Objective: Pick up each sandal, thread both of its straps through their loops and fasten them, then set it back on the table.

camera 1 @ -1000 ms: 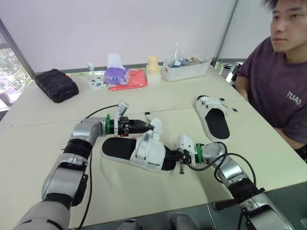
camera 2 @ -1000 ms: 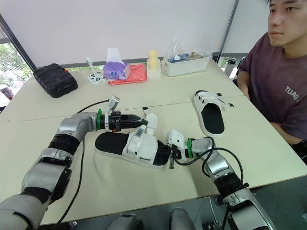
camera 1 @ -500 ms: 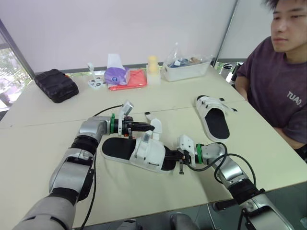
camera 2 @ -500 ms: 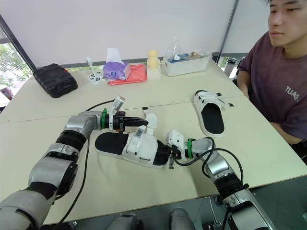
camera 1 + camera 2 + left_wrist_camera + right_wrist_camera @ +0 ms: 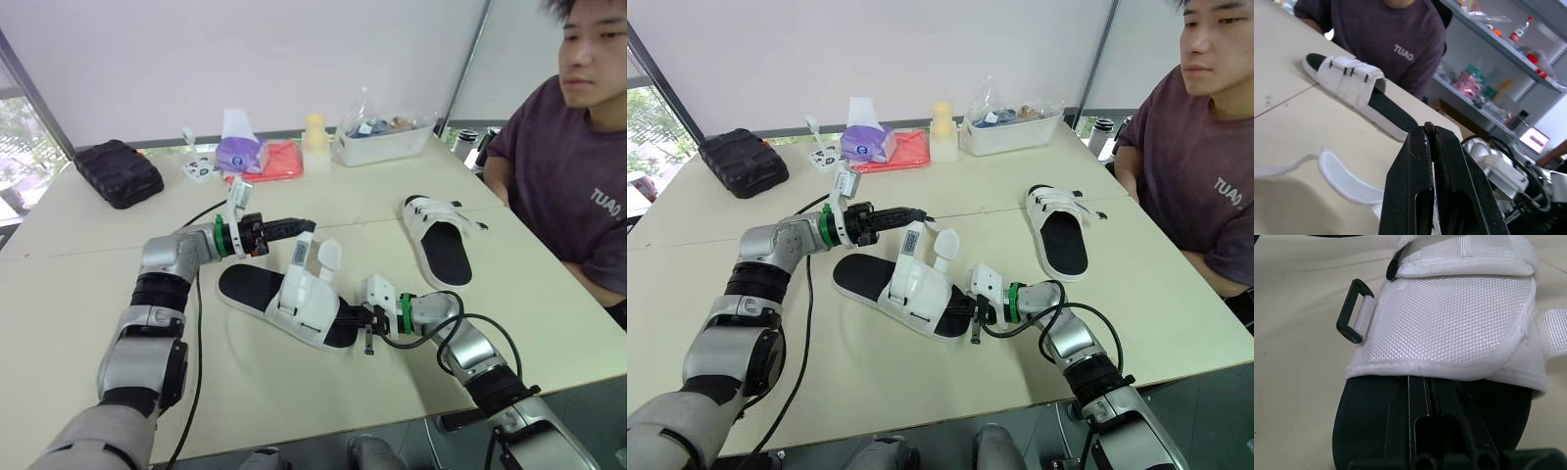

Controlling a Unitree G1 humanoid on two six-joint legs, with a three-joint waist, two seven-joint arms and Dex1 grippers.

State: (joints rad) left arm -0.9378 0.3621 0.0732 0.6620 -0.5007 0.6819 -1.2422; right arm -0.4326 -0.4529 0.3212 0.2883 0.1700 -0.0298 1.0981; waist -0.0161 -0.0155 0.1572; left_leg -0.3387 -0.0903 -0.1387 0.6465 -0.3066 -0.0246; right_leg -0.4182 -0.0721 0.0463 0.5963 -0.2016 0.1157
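Head views, step: strapping the near sandal [image 5: 294,304]. It lies on the table [image 5: 294,401] with both straps [image 5: 302,251] standing up loose and unthreaded (the far sandal [image 5: 438,238], by the person [image 5: 573,166], looks already fastened).
Head views, left tool [image 5: 308,224]: hovers just above the taller strap, holding its end as far as I can tell.
Head views, right tool [image 5: 367,320]: at the near sandal's end, touching the sole.
Left wrist view, left tool: fingers pressed together, with a white strap showing between them. One loose strap curls just beside them.
Left wrist view, writing: "TUAO" on the person's shirt [image 5: 1396,34].
Right wrist view, right tool: narrow, and I judge it is resting shut on top of the sole. It is black on black, so this is not certain.
Right wrist view, loop [image 5: 1354,311]: black and empty, sticking out beside the white upper.
Next move: probably the left tool opens, retakes the strap by its end and feeds it through the loop while the right tool steadies the sole. The strap is floppy, so a grip close to its tip would aim better.
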